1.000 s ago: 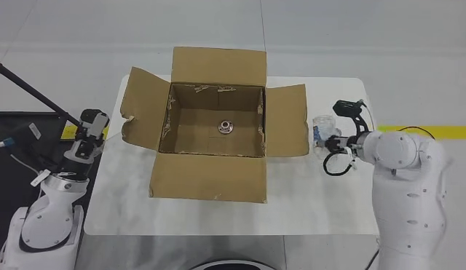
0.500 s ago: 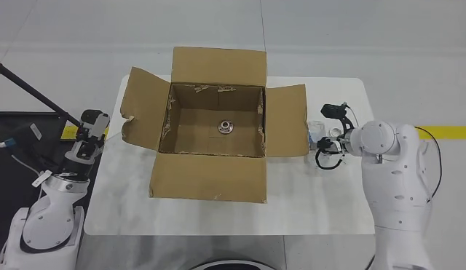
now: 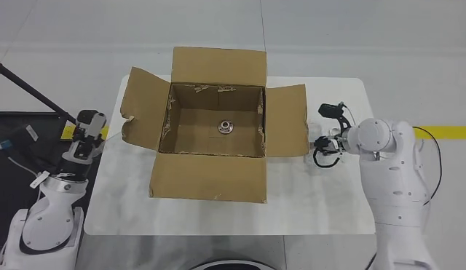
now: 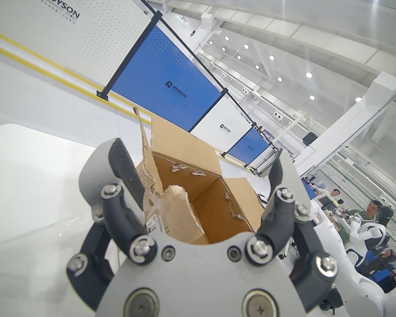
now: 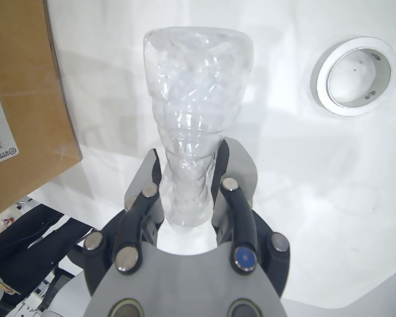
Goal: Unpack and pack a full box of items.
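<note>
Bottle of crumpled clear plastic is lying on the tabletop beside the right flap of the cardboard box, the right hand opening around its narrow end, likely the firmest place to hold something so light, soft and slippery, while the left hand is hovering, fingers apart.

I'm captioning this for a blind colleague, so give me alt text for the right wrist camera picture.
The right hand is opening around the narrow end of a crinkled clear plastic item, with the white table behind it. A metal ring lies on the table apart from the item, and a flap of the cardboard box shows at the picture's edge.
</note>
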